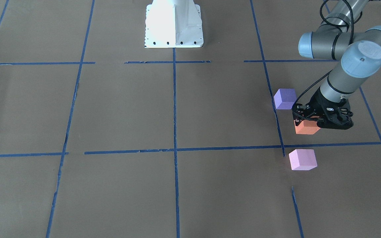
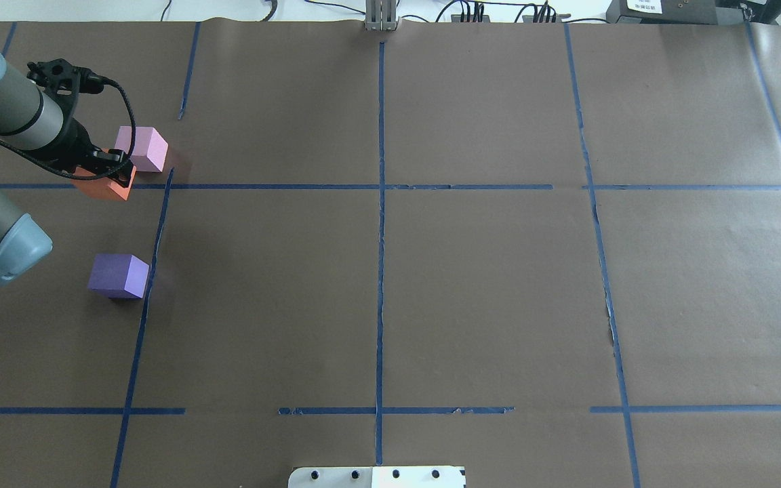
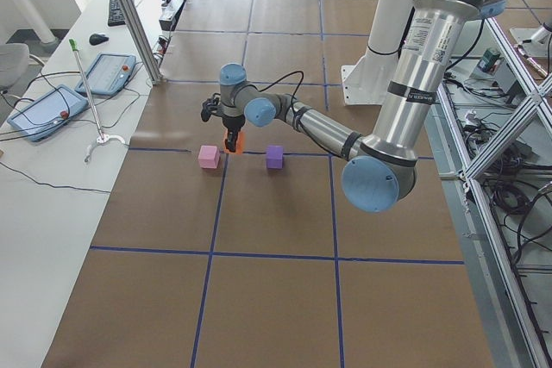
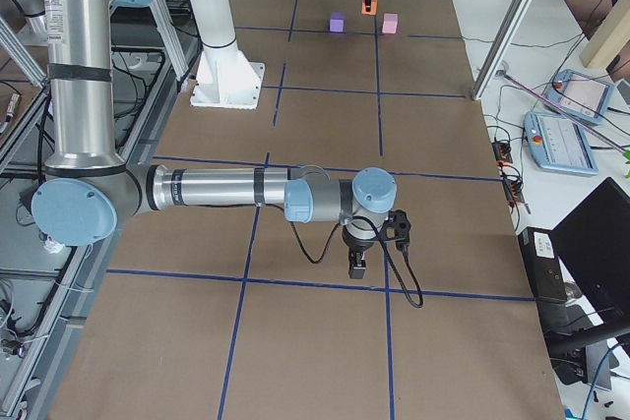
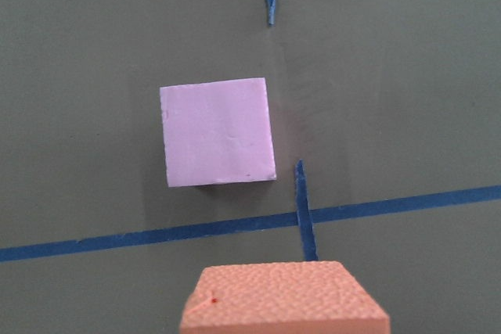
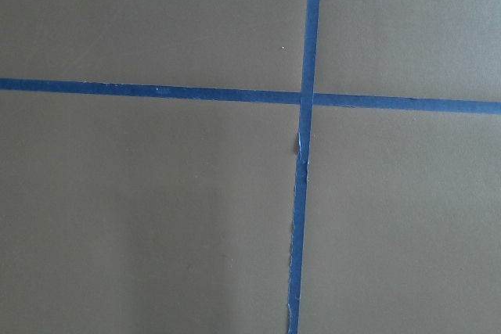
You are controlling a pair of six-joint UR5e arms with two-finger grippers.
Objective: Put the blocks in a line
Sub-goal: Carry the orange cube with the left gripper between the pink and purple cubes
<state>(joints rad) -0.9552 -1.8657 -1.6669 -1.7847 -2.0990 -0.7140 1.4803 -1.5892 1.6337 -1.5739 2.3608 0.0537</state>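
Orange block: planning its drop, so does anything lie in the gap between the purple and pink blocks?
Nothing visible does. The left gripper holds the orange block between the purple block and pink block; only blue tape lies there.

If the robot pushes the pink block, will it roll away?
Probably not: the pink block is a cube sitting flat on the table, so it should slide, not roll. Its matte, foamy look suggests it is light and not slippery; the left gripper holds the similar orange block fine.
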